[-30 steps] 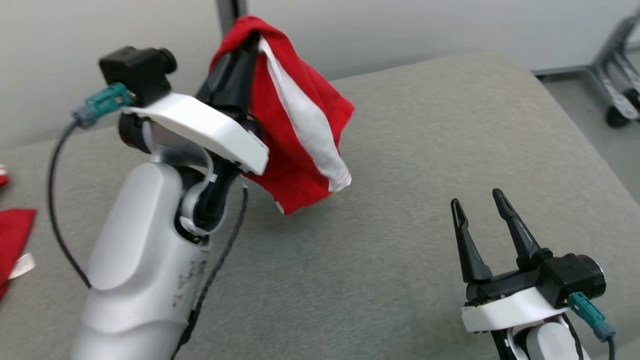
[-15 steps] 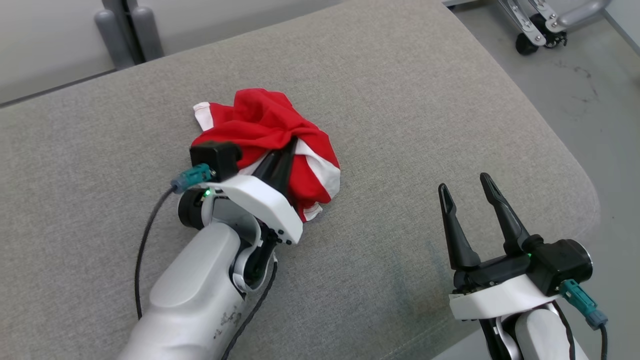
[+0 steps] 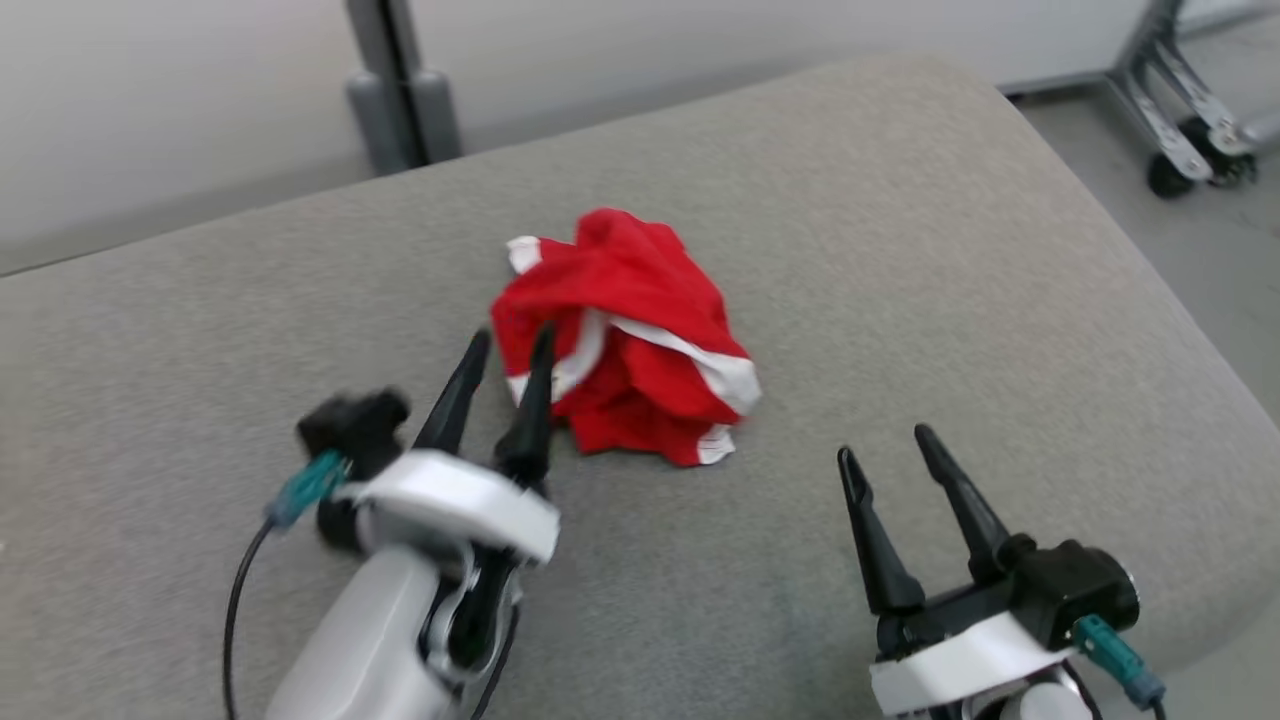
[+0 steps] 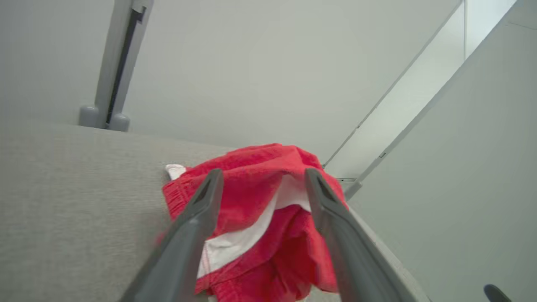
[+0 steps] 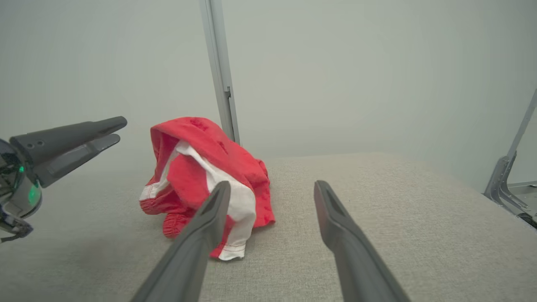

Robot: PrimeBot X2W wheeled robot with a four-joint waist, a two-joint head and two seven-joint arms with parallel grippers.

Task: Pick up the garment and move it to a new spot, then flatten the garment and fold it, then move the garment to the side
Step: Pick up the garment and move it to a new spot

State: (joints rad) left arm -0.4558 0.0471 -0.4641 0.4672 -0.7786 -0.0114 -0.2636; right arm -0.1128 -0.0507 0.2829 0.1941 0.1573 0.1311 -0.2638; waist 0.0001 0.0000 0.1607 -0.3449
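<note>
Grey upholstered surface is noted, with a crumpled red, white-banded garment heaped near its middle. Left gripper is seen spread apart, tips just beside the garment's near-left edge. Right gripper, likewise spread, is held well apart. A grey post and wheeled frame are observed behind.

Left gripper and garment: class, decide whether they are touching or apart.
Apart. The right wrist view shows the left gripper, jaws open, with its tips short of the garment and pale wall visible between them.
</note>
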